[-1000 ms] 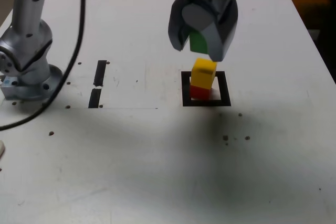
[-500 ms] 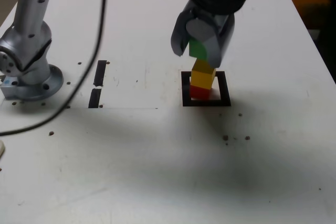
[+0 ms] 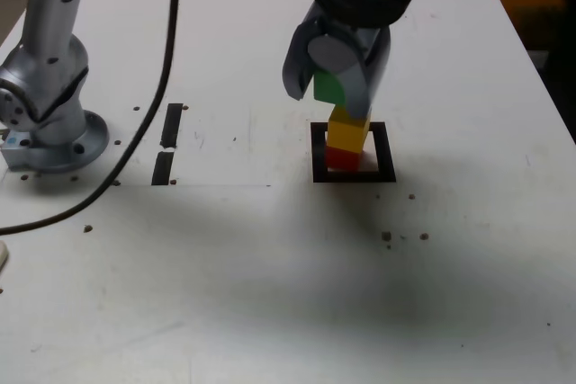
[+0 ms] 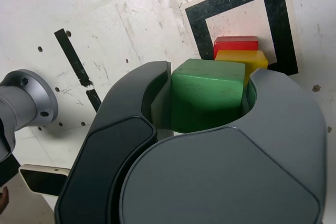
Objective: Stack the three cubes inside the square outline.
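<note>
Across the whole exterior view spreads the white table (image 3: 270, 294), speckled with small dark marks. At the left edge of that view stands my grey arm base (image 3: 49, 123), a black cable (image 3: 153, 87) curving down past it toward the frame's lower left. Near the top centre my pincer (image 3: 337, 92) hangs pointing down, its jaws drawn narrow and clamped on the green cube (image 3: 328, 87). Right of centre lies the square outline (image 3: 353, 173), thick black around a white middle. Inside it sits the red cube (image 3: 340, 158) with the yellow cube (image 3: 347, 129) stacked on top. The green cube is just above the yellow one, shifted slightly toward the exterior view's left; whether they touch I cannot tell. Two short black tape strips (image 3: 168, 143) lie left of centre.
</note>
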Robot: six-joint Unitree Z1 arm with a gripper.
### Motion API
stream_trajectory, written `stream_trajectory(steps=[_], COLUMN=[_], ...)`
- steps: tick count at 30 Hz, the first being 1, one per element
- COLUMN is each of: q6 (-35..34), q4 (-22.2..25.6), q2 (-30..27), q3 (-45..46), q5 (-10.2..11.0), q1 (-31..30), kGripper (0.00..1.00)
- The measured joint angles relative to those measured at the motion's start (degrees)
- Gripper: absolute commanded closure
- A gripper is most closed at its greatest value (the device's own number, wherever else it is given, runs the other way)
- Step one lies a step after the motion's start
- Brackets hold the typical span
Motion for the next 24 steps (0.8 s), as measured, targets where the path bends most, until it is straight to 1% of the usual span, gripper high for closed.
stream_trajectory(steps=[6, 11, 19, 21, 22, 23, 24], q6=[-0.09, -0.08, -0.07, -0.07, -0.07, -0.07, -0.07], q4=[-2.94, -4.15, -4.53, -4.53, -4.53, -4.53, -4.53], q2=[-0.23, -0.30, -0.30, -0.30, -0.30, -0.30, -0.30], q3=[1.28, 1.95, 2.08, 2.21, 2.26, 2.27, 2.27], q5=[-0.30, -0.80, -1.31, -1.52, -1.55, -1.55, -1.54], q1=[-0.67, -0.81, -1.01, -1.07, -1.11, -1.14, -1.16], kGripper=[1.00, 1.00, 1.00, 0.96, 0.91, 0.85, 0.77])
